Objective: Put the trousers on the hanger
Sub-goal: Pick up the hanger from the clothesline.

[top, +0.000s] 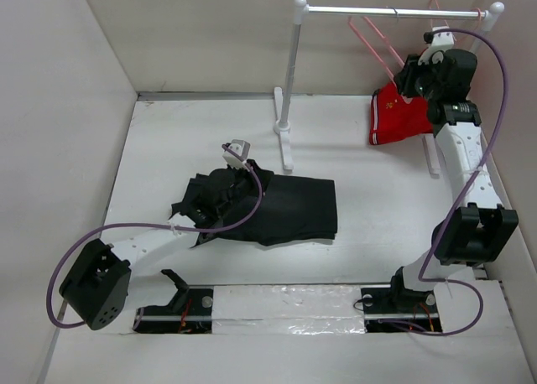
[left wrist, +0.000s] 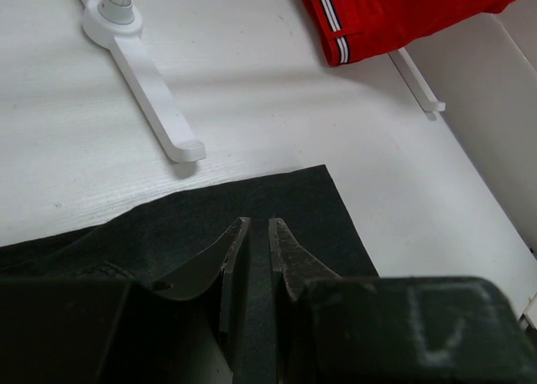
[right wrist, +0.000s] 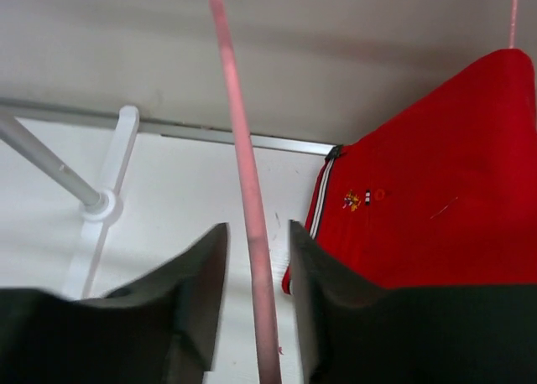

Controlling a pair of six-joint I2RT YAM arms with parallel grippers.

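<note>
The black trousers (top: 285,206) lie mostly flat in the middle of the table. In the left wrist view they are flat dark cloth (left wrist: 277,204). My left gripper (top: 216,201) hangs low over their left part. Its jaws (left wrist: 258,223) stand a narrow slit apart, and only cloth shows below the slit. The pale-pink hanger (top: 375,38) hangs from the rail at the back right. My right gripper (top: 413,72) is raised to it. One thin hanger bar (right wrist: 243,166) runs down between the right gripper's (right wrist: 256,226) jaws, which are open with a gap on each side of the bar.
A white garment rack has a rail (top: 390,12), a post (top: 289,74) and a foot (left wrist: 151,74) on the table. Red shorts with white trim (top: 401,120) hang on another pink hanger beside my right gripper (right wrist: 436,199). White walls enclose the table.
</note>
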